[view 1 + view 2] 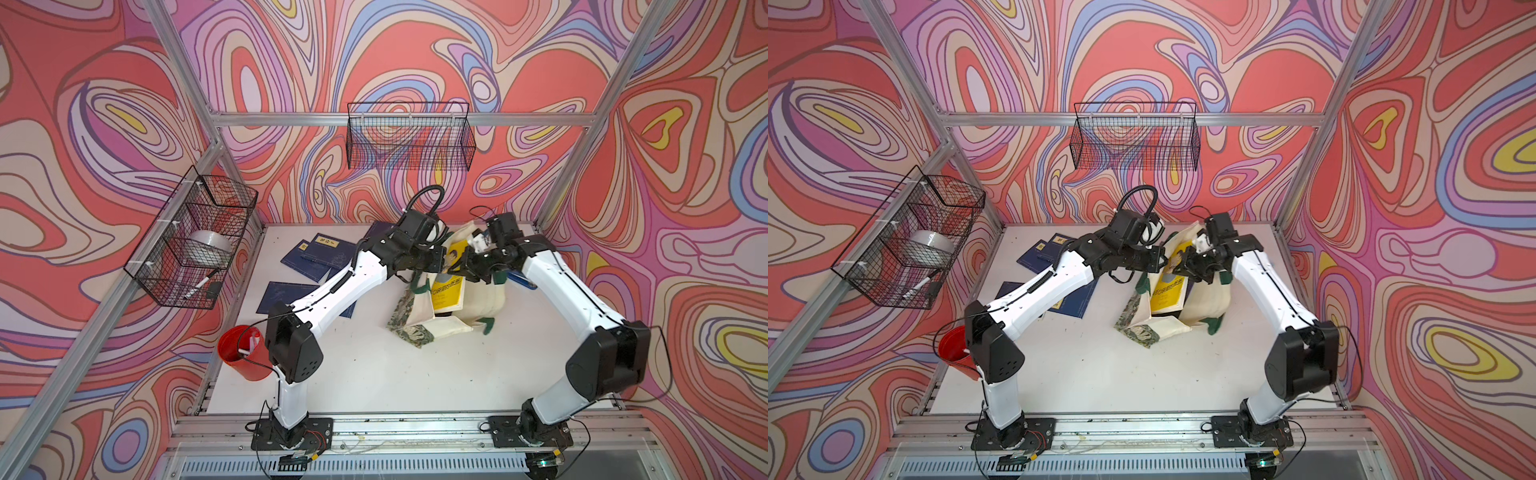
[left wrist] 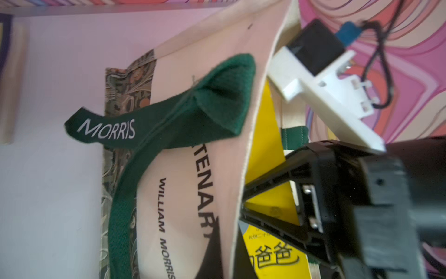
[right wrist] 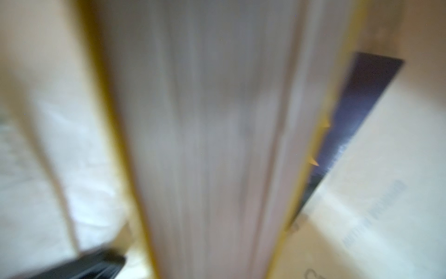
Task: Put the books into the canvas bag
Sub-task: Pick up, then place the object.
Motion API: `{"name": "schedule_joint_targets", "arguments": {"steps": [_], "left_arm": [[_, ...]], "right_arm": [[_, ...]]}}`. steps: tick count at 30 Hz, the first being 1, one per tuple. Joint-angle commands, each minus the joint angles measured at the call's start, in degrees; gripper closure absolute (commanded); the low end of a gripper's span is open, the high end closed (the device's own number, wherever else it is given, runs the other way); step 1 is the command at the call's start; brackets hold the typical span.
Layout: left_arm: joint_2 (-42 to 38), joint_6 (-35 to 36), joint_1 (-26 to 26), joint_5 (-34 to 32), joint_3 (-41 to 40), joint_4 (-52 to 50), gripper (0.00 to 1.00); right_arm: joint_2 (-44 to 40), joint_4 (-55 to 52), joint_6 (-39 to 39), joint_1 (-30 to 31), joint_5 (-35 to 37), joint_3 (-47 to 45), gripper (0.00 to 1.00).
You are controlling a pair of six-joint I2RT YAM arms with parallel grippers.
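A wire basket (image 1: pixel 195 241) hangs on the left wall, holding a tape roll (image 1: pixel 210 247) and a white marker (image 1: pixel 201 284). A red cup (image 1: pixel 243 353) sits at the left edge of the table (image 1: pixel 374 374), toward the front. At least 4 navy books (image 1: pixel 316 270) lie flat in the back-left part of the table, 1 partly under the left arm.

The left gripper (image 1: pixel 444 261) is at the left rim of the canvas bag (image 1: pixel 484 299). Its jaws are fully closed and appear to pinch the cream cloth, holding that side of the mouth up. The bag lies right of centre near the back edge, with its leaf-patterned base toward the front. In the left wrist view a green strap handle (image 2: pixel 169 116) printed MORRIS droops across its lettered side.

The yellow book (image 1: pixel 446 295) stands between the 2 canvas walls in the open mouth, with much of its cover showing. The right gripper (image 1: pixel 463 266) has its jaws narrowly set on the book's upper end. The right wrist view is blurred and looks straight down the page edge (image 3: pixel 205 145).

A second wire basket (image 1: pixel 409 137) hangs on the back wall.
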Motion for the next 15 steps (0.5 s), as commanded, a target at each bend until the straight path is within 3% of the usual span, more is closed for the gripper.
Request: {"name": "schedule_joint_targets", "arguments": {"steps": [1,4,9,15], "left_arm": [[0.69,-7.81,0.29,2.67,3.91,7.7,1.0],[1.09,-10.9,2.02,3.06,-0.23,11.67,1.0],[1.19,-14.88,5.94,7.85,-13.78,23.6,1.0],[0.2,-12.05,9.81,8.48,-25.39,29.38,1.0]], "right_arm": [[0.11,-7.38,-5.96,-0.91,1.18,5.7,1.0],[5.52,-12.24,-8.07,-0.92,4.43,10.54,1.0],[14.26,-11.19,-6.32,-0.12,12.24,13.65,1.0],[23.89,-6.27,-4.35,5.29,9.13,18.28,1.0]]}}
